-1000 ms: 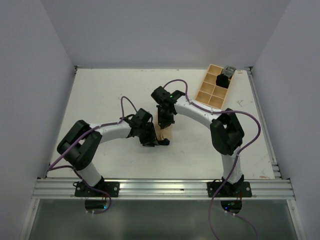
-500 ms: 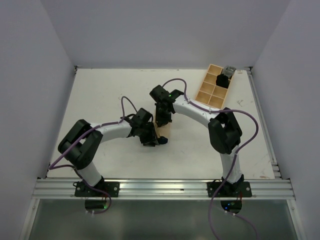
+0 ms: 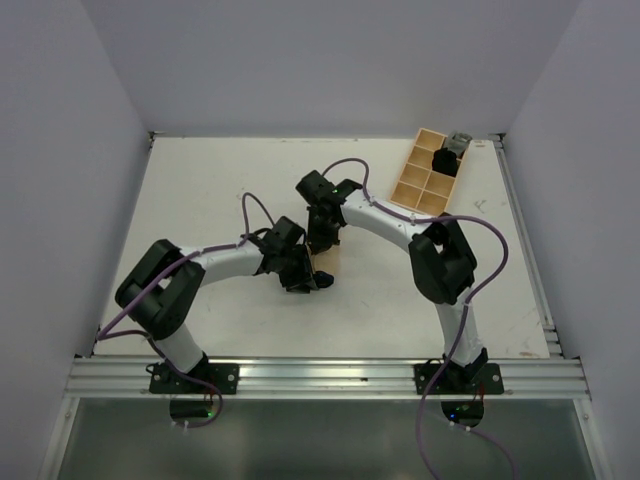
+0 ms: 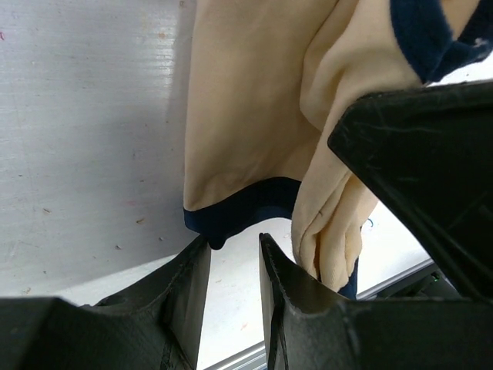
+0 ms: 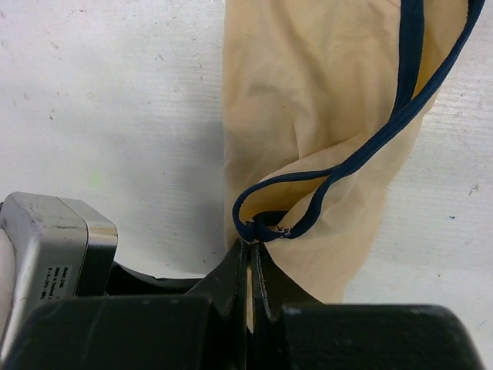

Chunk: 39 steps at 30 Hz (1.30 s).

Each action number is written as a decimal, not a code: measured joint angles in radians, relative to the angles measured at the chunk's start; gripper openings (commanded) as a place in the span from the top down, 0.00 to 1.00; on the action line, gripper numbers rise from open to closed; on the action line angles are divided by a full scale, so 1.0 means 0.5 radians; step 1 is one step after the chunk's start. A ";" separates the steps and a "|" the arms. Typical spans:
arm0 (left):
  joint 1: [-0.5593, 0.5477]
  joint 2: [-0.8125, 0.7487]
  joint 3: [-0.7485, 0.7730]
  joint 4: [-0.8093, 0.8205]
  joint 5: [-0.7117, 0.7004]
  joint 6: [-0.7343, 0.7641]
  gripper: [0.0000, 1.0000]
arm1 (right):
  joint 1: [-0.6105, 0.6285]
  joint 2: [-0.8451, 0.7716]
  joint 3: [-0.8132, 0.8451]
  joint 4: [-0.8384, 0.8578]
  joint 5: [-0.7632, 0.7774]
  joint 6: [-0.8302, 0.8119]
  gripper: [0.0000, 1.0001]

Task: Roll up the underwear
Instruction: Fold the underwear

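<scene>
Right gripper (image 5: 253, 258): pinching underwear (image 5: 308, 116) trim, shifting left since earlier.
Left gripper (image 4: 231, 266): jaws partly spread, straddling hem, holding position.

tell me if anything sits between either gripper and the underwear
Nothing visible does. The right gripper is shut on the dark trim of the underwear, and the left gripper stands at the trimmed hem with a bunched fold by one finger.
</scene>
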 measured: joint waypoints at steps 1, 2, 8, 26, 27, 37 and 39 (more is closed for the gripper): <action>-0.005 -0.002 -0.002 0.000 -0.001 0.000 0.64 | 0.000 0.002 0.002 -0.001 0.000 0.004 1.00; -0.007 -0.005 -0.004 0.002 -0.003 0.000 0.64 | 0.000 0.002 0.002 0.000 0.000 0.006 1.00; -0.024 -0.069 -0.043 -0.064 -0.033 0.011 0.62 | 0.000 0.004 0.007 0.002 0.000 0.024 1.00; -0.079 -0.451 -0.142 -0.345 -0.172 0.074 0.58 | 0.000 0.153 0.133 0.003 -0.001 0.045 1.00; -0.077 -0.451 -0.142 -0.360 -0.182 0.079 0.58 | 0.000 0.159 0.142 0.003 -0.001 0.045 1.00; 0.127 -0.450 -0.089 -0.376 -0.206 0.184 0.57 | 0.000 0.204 0.204 -0.009 -0.001 0.035 1.00; 0.138 -0.450 -0.055 -0.356 -0.202 0.208 0.57 | 0.000 0.219 0.208 -0.010 -0.001 0.034 1.00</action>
